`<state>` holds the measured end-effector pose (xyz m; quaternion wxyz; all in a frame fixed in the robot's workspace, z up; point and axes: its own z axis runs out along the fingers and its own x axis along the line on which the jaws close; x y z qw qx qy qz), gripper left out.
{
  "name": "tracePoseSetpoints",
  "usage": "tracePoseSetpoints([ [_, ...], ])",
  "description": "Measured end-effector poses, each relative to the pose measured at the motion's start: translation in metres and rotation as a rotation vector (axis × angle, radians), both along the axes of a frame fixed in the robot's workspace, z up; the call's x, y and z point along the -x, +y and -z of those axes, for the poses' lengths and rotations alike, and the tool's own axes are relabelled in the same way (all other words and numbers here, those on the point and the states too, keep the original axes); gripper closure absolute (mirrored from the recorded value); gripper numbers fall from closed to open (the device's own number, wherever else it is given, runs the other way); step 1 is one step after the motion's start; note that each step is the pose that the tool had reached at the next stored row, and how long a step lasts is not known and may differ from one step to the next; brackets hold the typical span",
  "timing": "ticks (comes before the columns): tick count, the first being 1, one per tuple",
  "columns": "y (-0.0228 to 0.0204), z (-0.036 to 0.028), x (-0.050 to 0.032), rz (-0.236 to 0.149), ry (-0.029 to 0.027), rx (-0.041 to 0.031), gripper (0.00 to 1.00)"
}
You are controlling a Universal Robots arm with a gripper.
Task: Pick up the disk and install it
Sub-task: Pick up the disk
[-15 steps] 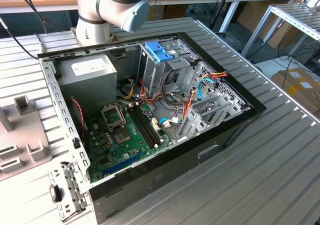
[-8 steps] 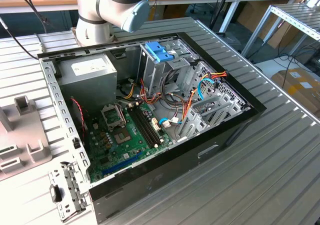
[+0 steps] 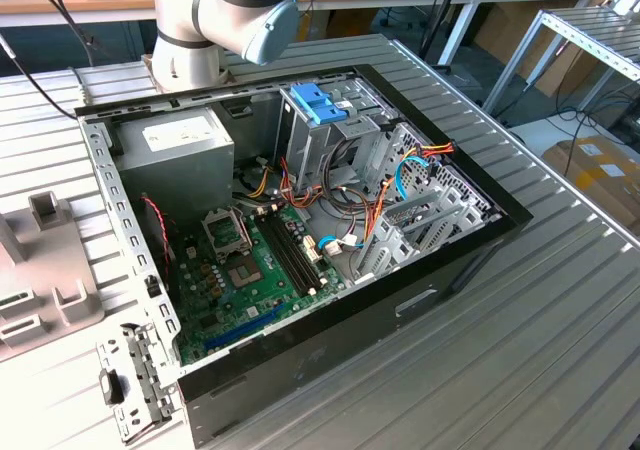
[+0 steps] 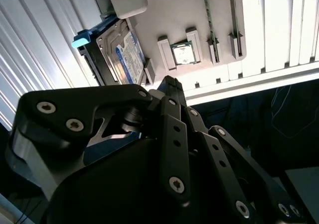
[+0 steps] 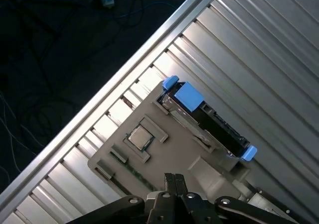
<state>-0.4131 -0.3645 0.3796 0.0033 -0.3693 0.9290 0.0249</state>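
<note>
While your black metal claw hangs over the pale grey plastic parts tray, fingers pressed together and empty, note: one dark, blue-railed rectangular disk, seated in a slot along that tray's edge.

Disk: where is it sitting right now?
In the first wrist view the disk sits on edge along one side of the grey holder on the ribbed table, near the processor chip.
</note>
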Motion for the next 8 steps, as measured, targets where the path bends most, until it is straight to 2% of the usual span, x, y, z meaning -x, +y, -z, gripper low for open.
tracePoseSetpoints([
  [8,0.0000,0.0000,0.0000,-0.060,0.0000,0.0000,0.89],
])
